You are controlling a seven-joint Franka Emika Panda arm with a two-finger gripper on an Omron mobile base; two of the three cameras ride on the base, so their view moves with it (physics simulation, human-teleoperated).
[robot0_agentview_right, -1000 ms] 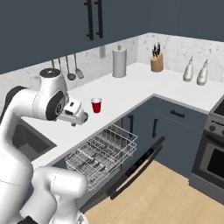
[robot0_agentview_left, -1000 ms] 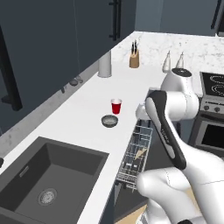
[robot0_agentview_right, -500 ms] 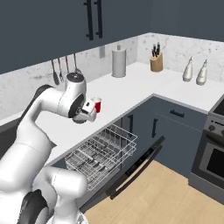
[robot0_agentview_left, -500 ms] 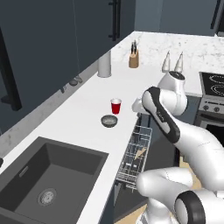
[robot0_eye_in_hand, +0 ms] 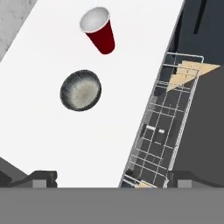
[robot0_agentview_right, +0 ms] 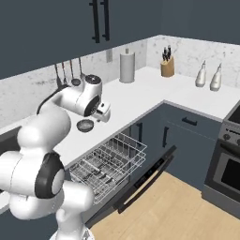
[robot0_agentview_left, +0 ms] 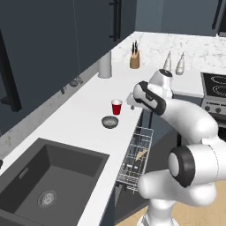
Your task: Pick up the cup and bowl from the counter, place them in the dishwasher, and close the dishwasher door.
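Rack [robot0_agentview_right: 110, 164] pulled out over the dropped door [robot0_agentview_right: 145, 176], likely so dishes can go straight down from the worktop [robot0_agentview_left: 84, 117]. Gripper [robot0_agentview_left: 131, 100] spread wide, holding nothing, hanging over the worktop's edge. Cup [robot0_agentview_left: 116, 107] upright just beside it, bowl [robot0_agentview_left: 109, 122] near the cup, both apart from the fingers.

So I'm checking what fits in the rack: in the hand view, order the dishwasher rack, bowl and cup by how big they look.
1. Dishwasher rack, clearly largest.
2. Bowl and cup: too close to rank; the bowl's rim looks wider, but the cup is seen at an angle, showing its length too.
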